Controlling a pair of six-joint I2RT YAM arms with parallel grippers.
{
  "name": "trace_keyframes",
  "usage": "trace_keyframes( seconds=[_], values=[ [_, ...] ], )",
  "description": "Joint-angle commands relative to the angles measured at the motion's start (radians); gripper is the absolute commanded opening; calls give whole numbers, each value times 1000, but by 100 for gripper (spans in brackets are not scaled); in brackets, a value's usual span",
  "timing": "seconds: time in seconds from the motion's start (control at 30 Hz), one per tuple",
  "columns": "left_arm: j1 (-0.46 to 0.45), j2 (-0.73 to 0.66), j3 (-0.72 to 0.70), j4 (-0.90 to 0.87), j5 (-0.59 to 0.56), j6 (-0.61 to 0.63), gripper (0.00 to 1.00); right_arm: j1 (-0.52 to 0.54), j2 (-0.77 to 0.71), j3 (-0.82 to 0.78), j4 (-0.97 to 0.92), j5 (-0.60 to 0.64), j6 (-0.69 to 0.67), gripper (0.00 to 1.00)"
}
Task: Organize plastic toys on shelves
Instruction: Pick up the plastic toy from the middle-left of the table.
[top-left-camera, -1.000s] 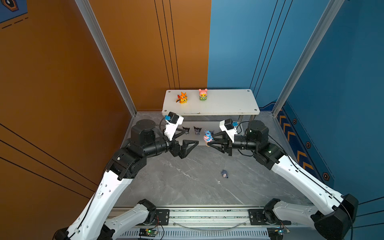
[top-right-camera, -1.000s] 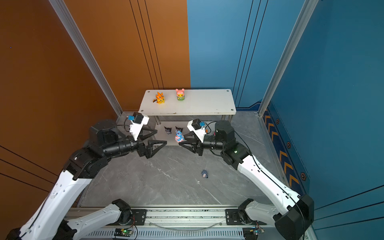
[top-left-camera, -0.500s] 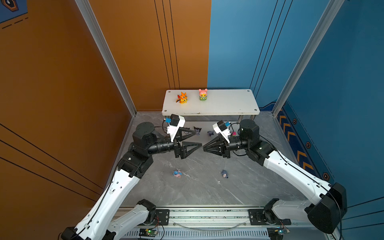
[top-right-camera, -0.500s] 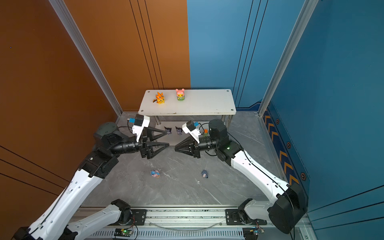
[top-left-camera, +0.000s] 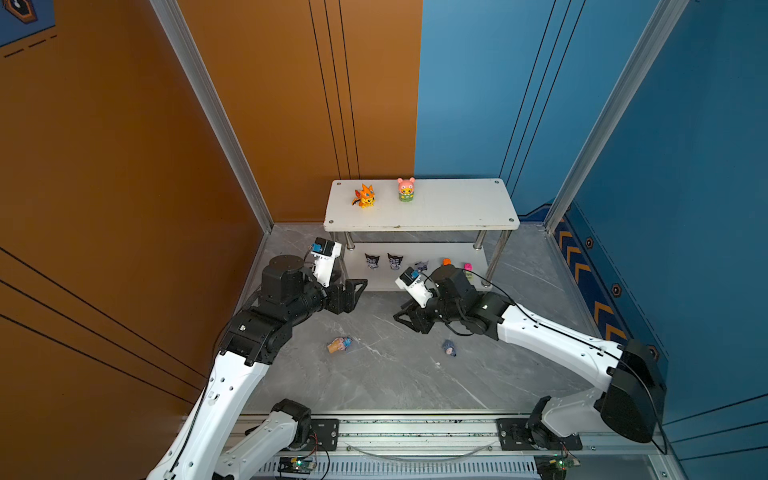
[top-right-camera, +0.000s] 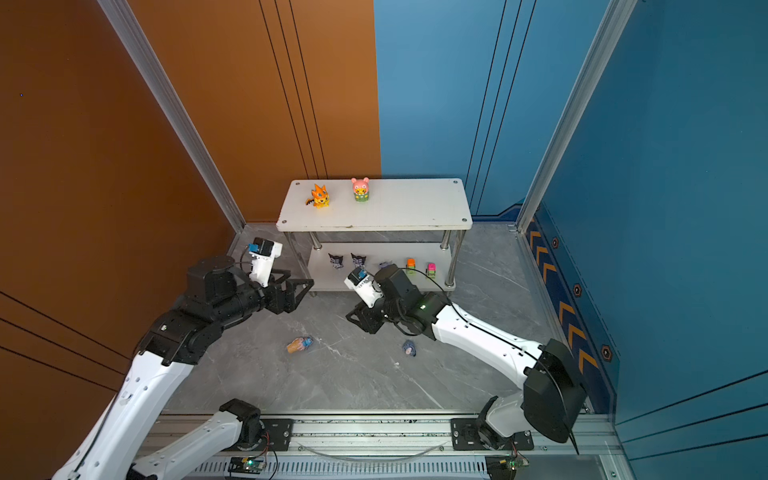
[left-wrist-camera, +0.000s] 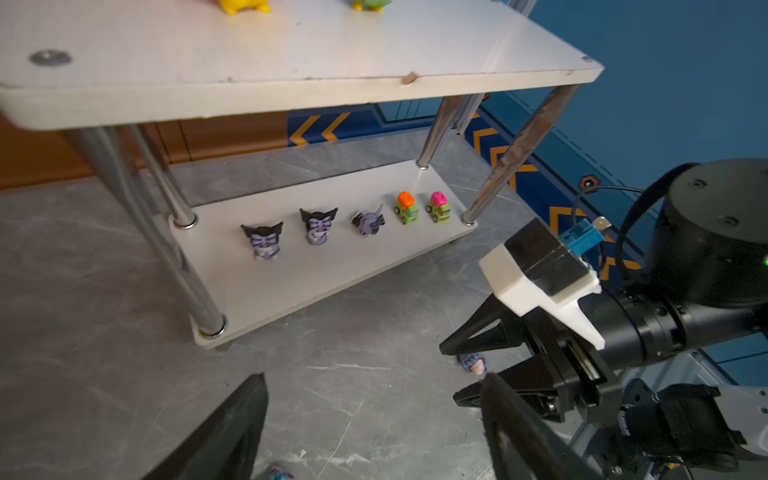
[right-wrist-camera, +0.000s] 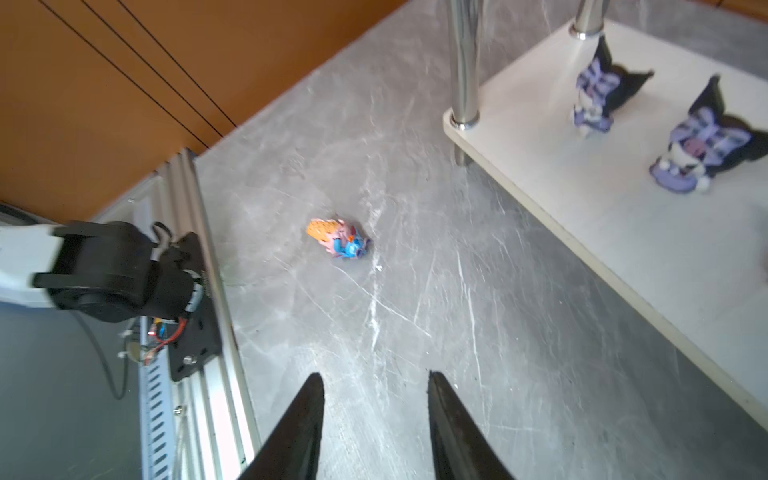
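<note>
Dropped blue cone toy (top-left-camera: 339, 344) from right gripper (right-wrist-camera: 374, 374), now spread, empty; lying tipped on floor (top-left-camera: 395, 382), lower centre of top view, off shelves (top-left-camera: 449, 208). Left gripper (left-wrist-camera: 374, 377) spread too. Best bet: re-grab from above, across body.

Shelves (top-left-camera: 436, 208) white, legs (left-wrist-camera: 519, 153) chrome. Dragon (top-left-camera: 365, 196) orange-yellow. Pink-headed figure (top-left-camera: 406, 190) has a green base. Horned figures (left-wrist-camera: 264, 241) are black with purple stripes. Green cars: orange-topped car (left-wrist-camera: 407, 208), pink-topped car (left-wrist-camera: 439, 206). Cone toy (right-wrist-camera: 337, 239) blue-pink-orange. Floor (top-left-camera: 395, 382) grey marbled.
</note>
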Motion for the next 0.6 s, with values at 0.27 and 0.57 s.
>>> trace_keyframes(
  seconds=[0.27, 0.57],
  values=[
    [-46, 202, 64, -434, -339, 224, 79, -123, -45, -56, -95, 163, 118, 43],
    [-140, 379, 43, -542, -400, 311, 79, -208, -122, -142, -95, 124, 103, 43]
  ],
)
